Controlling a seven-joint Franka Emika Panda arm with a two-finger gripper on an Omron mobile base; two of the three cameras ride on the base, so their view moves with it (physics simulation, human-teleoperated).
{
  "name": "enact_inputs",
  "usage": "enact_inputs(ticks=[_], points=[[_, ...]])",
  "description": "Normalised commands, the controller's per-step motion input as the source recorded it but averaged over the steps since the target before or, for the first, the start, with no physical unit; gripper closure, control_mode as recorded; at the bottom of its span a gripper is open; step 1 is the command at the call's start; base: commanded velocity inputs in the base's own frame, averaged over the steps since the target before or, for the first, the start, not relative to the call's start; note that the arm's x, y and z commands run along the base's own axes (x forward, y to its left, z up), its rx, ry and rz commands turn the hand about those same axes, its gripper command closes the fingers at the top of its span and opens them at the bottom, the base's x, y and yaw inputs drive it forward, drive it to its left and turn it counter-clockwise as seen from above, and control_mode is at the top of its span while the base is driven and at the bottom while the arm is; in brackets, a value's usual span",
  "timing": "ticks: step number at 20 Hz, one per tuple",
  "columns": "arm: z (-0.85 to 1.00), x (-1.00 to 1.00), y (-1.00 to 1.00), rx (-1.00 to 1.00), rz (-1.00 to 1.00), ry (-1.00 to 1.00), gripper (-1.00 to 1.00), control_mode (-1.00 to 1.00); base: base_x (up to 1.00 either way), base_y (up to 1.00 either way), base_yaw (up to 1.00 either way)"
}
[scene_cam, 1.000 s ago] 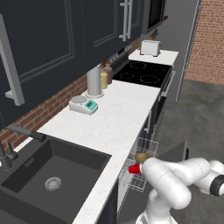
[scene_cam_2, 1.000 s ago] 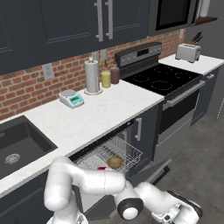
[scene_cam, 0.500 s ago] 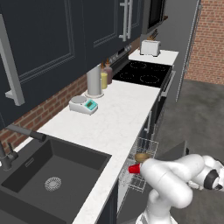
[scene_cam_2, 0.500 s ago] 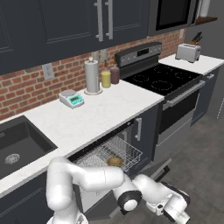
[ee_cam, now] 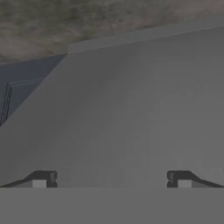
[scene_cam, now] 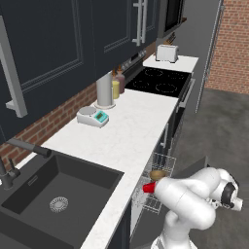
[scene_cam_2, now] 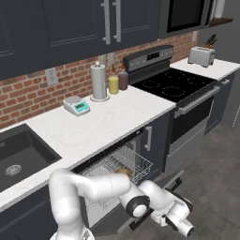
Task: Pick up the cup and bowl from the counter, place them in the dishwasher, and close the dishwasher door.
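Note:
The red cup [scene_cam: 149,187] lies in the pale wire rack [scene_cam: 163,162] of the open dishwasher, under the white counter [scene_cam: 131,126]. The tan bowl [scene_cam: 157,175] sits just behind it in the same rack [scene_cam_2: 125,162], and the bowl [scene_cam_2: 123,172] peeks out over my arm in the right base view. The dishwasher door [scene_cam_2: 165,182] hangs partly open, tilted out in front of the rack. My gripper [ee_cam: 111,181] is open and empty. Its fingertips [ee_cam: 41,179] stand wide apart, close over the flat grey door panel [ee_cam: 131,109].
A dark sink [scene_cam: 58,189] is set into the counter at the left. A white-teal scale [scene_cam: 92,115], a grey cylinder [scene_cam: 104,90] and bottles stand by the brick wall. The black stovetop [scene_cam_2: 173,79] and toaster [scene_cam_2: 201,56] lie to the right. Grey floor spreads beyond the door.
My forearm and hand have turned and shifted slightly beside the dishwasher door. The cup and bowl have stayed in the rack. The fingers remain wide apart.

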Motion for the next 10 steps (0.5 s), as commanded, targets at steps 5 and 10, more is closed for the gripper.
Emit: enact_inputs(ticks=[5,10], points=[[-0.05,0.01,0.28,0.09,0.01,-0.02,-1.0,-1.0,0.0,0.0,0.0],[0.1,0.0,0.52,0.16,0.07,-0.11,-1.0,-1.0,0.0,0.0,0.0]])
